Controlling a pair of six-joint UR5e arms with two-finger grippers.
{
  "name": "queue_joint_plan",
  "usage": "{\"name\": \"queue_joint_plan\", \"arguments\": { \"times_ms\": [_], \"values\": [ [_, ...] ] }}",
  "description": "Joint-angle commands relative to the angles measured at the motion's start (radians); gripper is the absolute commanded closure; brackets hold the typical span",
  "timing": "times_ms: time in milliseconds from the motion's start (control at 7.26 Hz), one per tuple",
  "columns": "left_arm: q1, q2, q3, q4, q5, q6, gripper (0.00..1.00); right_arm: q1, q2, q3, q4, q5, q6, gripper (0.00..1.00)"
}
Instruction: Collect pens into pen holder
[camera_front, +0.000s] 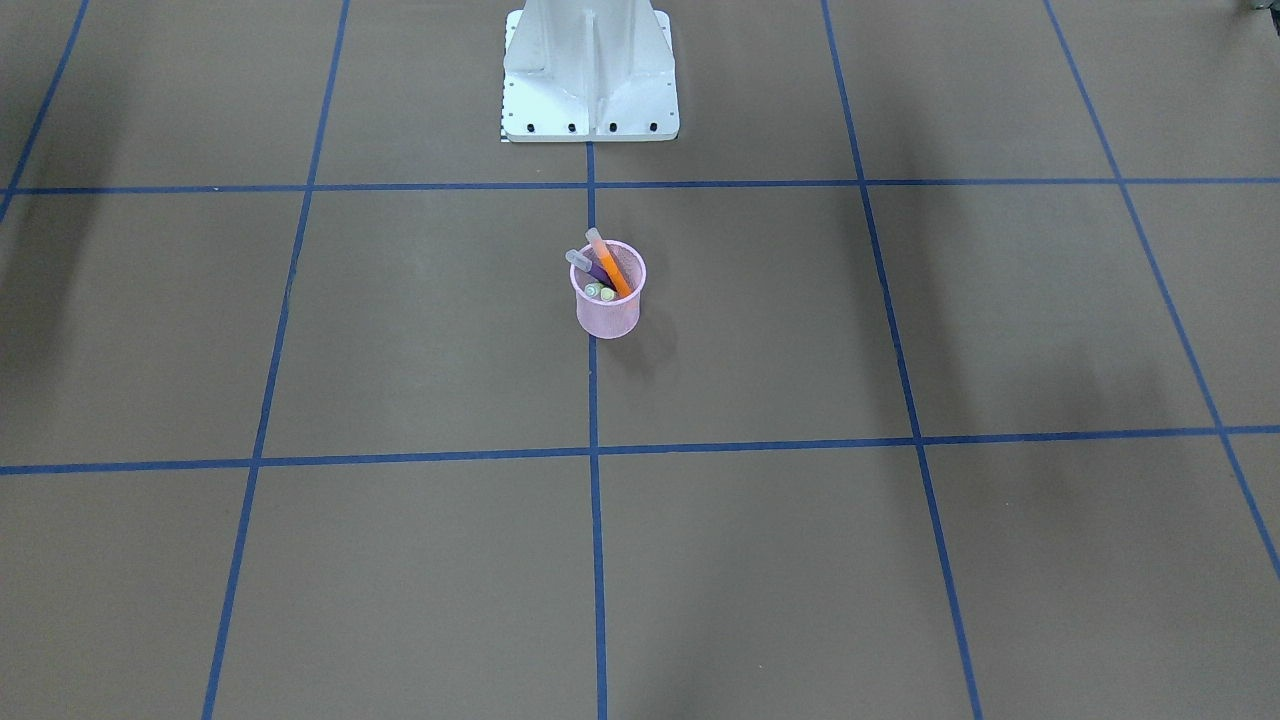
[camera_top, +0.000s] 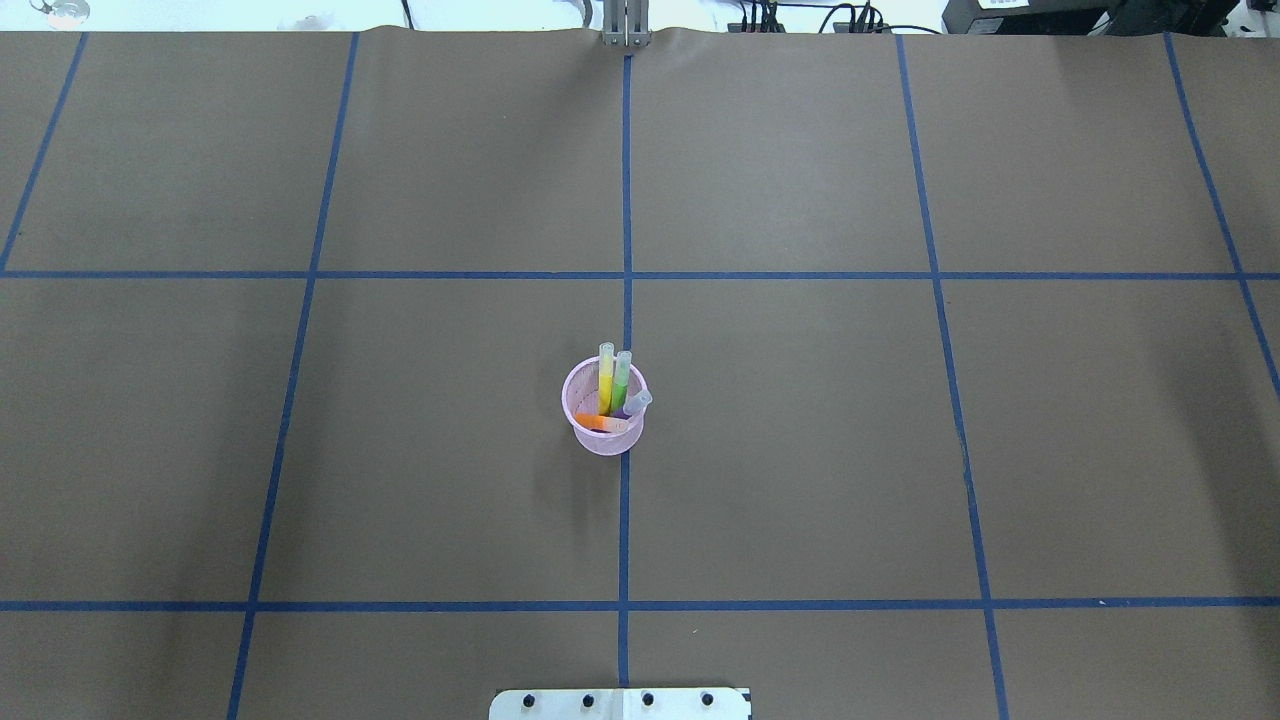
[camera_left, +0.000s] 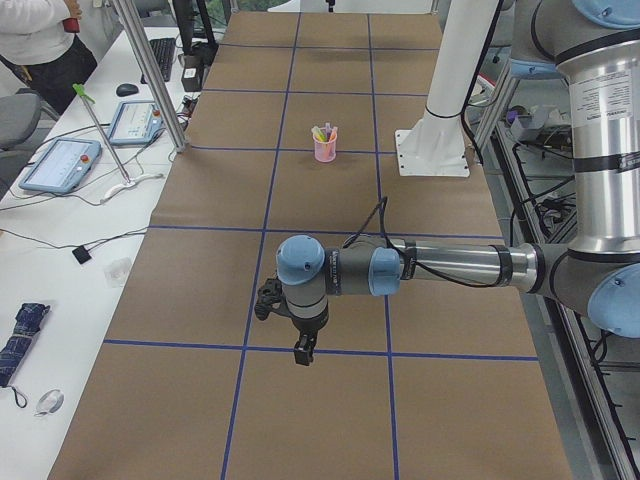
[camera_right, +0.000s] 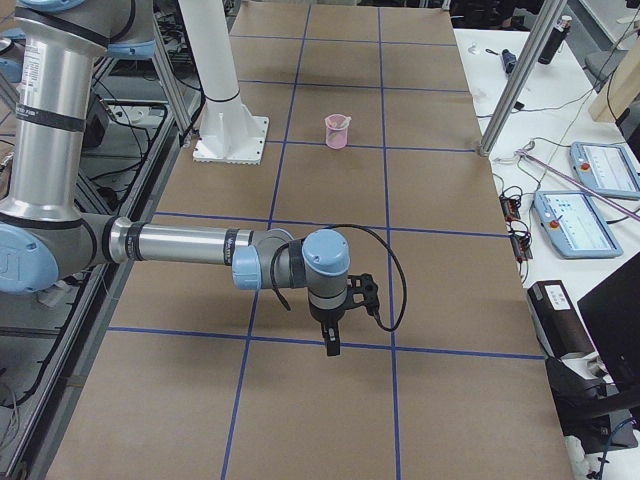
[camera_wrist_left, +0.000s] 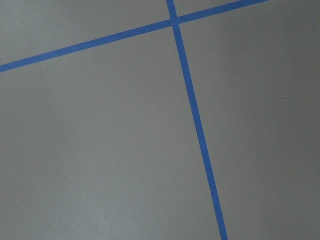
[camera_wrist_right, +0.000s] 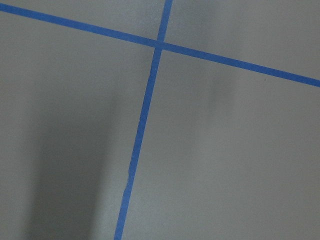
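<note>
The pen holder (camera_top: 603, 440), a pale pink mesh cup, stands upright at the middle of the tabletop (camera_top: 850, 450), on a line of blue tape (camera_top: 625, 200) and just out from the white pedestal (camera_front: 590, 90). All four pens stand in it: the yellow pen (camera_top: 605, 385) and green pen (camera_top: 620, 388) lean side by side toward the far rim, the orange pen (camera_top: 600, 423) lies tilted across the mouth on the robot's side, and the purple pen (camera_top: 637, 402) pokes out beside them. The left gripper (camera_left: 302, 352) and the right gripper (camera_right: 331, 345) each hang pointing down over opposite ends of the tabletop, well apart from the cup; their jaws stand wide open. Both wrist cameras show just brown paper and crossing tape lines, and that is what lies between each gripper and the cup. On the side bench (camera_left: 50, 275) lie a teach pendant (camera_left: 58, 165) and a folded umbrella (camera_left: 22, 338); a person (camera_left: 40, 35) stands at its far end.
</note>
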Motion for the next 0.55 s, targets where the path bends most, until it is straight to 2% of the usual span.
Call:
{"name": "queue_joint_plan", "arguments": {
  "times_ms": [0,413],
  "values": [
    [0.001,-0.003,0.003,0.001,-0.007,-0.003,0.0,0.0,-0.001,-0.001,0.001,0.0,0.0,0.0],
    [0.0,0.0,0.001,0.009,-0.007,-0.005,0.0,0.0,-0.001,-0.002,0.003,0.0,0.0,0.0]
  ]
}}
